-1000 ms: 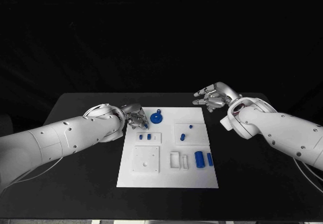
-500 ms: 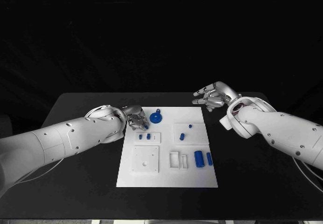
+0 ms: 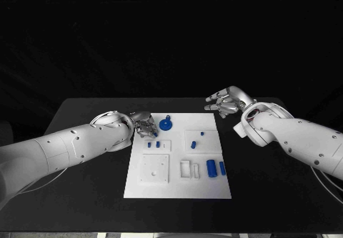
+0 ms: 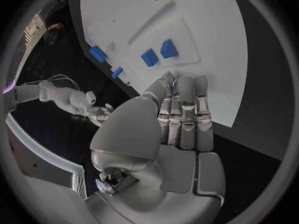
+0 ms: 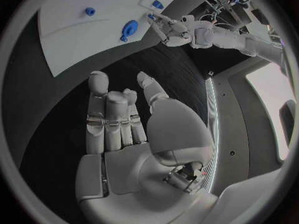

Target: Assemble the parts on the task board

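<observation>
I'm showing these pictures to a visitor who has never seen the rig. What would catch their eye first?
The white task board in the middle of the black table, dotted with small blue parts. Next, the two silver hands: the left hand sits at the board's far left corner beside a round blue part, while the right hand is off the board, past its far right corner, holding nothing.

I judge this to be a robotics lab or test cell. I see a black table (image 3: pixel 85 163) against an unlit black surround, with a white task board (image 3: pixel 179 191) laid squarely at its middle, carrying recessed fixtures. My right wrist view shows loose cabling (image 5: pixel 225 0) and a pale framed panel (image 5: pixel 269 109) at the room's edge. I see no domestic furnishings.
</observation>
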Controlling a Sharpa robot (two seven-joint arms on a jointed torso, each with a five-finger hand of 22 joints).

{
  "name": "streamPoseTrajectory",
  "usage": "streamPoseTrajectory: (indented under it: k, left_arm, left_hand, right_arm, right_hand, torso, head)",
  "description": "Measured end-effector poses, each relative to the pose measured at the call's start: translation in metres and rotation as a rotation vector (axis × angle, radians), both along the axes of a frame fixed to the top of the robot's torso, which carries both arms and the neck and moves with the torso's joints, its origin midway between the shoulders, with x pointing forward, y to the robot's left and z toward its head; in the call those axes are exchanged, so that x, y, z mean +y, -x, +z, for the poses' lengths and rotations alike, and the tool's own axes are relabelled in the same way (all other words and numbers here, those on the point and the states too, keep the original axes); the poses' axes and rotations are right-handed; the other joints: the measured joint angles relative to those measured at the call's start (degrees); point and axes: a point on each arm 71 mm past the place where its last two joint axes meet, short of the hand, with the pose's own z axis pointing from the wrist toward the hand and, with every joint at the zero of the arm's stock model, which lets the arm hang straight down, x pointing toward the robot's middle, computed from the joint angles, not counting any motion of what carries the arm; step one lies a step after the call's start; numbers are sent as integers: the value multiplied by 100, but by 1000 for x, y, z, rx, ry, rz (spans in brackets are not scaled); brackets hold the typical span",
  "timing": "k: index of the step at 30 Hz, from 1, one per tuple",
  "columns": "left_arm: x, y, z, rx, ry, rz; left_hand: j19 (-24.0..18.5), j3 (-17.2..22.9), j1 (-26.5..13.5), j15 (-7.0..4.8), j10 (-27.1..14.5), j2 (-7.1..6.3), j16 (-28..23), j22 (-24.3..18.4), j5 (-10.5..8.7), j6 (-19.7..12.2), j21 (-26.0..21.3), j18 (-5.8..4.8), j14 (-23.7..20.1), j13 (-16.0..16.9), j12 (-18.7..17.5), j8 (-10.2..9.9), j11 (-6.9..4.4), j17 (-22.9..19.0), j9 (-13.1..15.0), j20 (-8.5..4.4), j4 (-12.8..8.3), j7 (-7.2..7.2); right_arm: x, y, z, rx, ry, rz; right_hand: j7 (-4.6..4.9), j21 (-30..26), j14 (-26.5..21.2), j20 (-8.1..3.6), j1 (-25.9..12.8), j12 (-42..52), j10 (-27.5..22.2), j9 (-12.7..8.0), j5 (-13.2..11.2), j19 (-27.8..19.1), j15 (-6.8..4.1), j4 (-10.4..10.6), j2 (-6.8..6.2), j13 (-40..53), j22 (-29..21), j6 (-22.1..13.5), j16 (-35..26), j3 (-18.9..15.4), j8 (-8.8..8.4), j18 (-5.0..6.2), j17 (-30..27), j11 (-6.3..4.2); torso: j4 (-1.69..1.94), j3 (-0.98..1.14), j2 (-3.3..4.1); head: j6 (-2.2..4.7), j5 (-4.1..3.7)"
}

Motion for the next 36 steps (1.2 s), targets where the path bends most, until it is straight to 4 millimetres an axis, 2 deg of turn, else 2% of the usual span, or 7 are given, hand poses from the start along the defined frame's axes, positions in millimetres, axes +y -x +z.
streamPoseTrajectory:
  k: [12, 23, 29, 31, 33, 35, 36]
  left_arm:
    - [-3, 0, -2, -3, -10, -12]
    - [-3, 0, -2, -11, -16, -15]
    - [-3, 0, -3, -16, -19, -17]
    - [-3, 0, -3, -17, -20, -18]
    - [-3, 1, -4, -15, -22, -19]
    - [-2, 2, -7, -11, -26, -20]
    - [-2, 2, -8, -10, -27, -20]
  left_hand:
    - [0, 0, 7, 0, 0, -7, 51, 0, 0, 22, 25, 0, 0, 0, 0, -10, 0, 8, -2, 0, 0, -21]
    - [-22, -135, 37, -21, 246, -14, 200, 0, -10, 192, 48, -5, -21, -1, 0, 14, -102, 64, -4, -22, -55, -87]
    - [-22, -199, 86, -42, 246, -5, 227, 0, -35, 196, 48, -6, -42, -1, 0, 14, -102, 64, -3, -22, -86, -90]
    - [-22, -215, 86, -42, 246, -4, 227, 0, -44, -1, 48, -5, -42, -1, 0, 39, -102, 64, 32, -22, -102, -32]
    - [-22, -230, 154, -42, 246, 3, 227, 0, -44, -184, 48, -6, -42, -1, 0, 59, -102, 64, 39, -22, -118, -32]
    - [-22, -239, 161, -41, 225, -18, 227, 0, -43, -409, 48, -6, -83, -1, 0, 30, -80, 63, 5, -22, -126, -56]
    - [-21, -255, 132, -41, 225, -47, 227, 0, -51, -561, 48, -49, -84, -1, 0, 29, -80, 63, -5, -22, -142, -91]
  right_arm:
    - [0, 0, 0, 0, 0, 0]
    - [0, 0, 0, 0, 0, 0]
    - [0, 0, 0, 0, 0, 0]
    - [0, 0, 0, 0, 0, -1]
    - [0, 0, 0, 0, 0, -1]
    - [0, 0, 0, 0, 1, -1]
    - [0, 0, 0, 0, 1, -1]
  right_hand:
    - [0, 0, 0, 0, 0, 0, 0, 0, 0, 0, 0, 0, 0, 0, 0, 0, 0, 0, 0, 0, 0, 0]
    - [0, 0, 0, 0, 0, 0, 0, 0, -1, 0, 0, 0, 0, 0, 0, 0, 0, 0, 0, 0, -1, 0]
    - [0, 0, 0, 0, 0, 0, 0, 0, -4, 0, 0, 0, 0, -6, 0, 0, 0, 0, 0, 0, -1, 0]
    - [0, 0, 0, 0, 0, 0, 0, 0, -4, 0, 0, 0, 0, -6, 0, 0, 0, 0, 0, 0, -1, 0]
    - [0, 0, 0, 0, 0, 0, 0, 0, -4, 0, 0, 0, 0, -13, 0, 0, 0, 0, 0, 0, -1, 0]
    - [0, 0, 0, 0, 0, 0, 0, 0, -4, 0, 0, 0, 0, -20, 0, 0, 0, 0, 0, 0, -1, 0]
    - [0, 0, 0, 0, 0, 0, 0, 0, -4, 0, 0, 0, 0, -21, 0, 0, 0, 0, 0, 0, -1, 0]
  torso:
    - [-6, -1, -1]
    - [-6, 4, -1]
    - [-5, 7, -1]
    - [-4, 4, -1]
    - [-3, 4, -1]
    - [-3, 1, -1]
    - [-3, 1, -1]
  head:
    - [-4, -2]
    - [-10, -26]
    - [-6, -31]
    - [-5, -31]
    - [-3, -31]
    - [2, -28]
    - [3, -27]
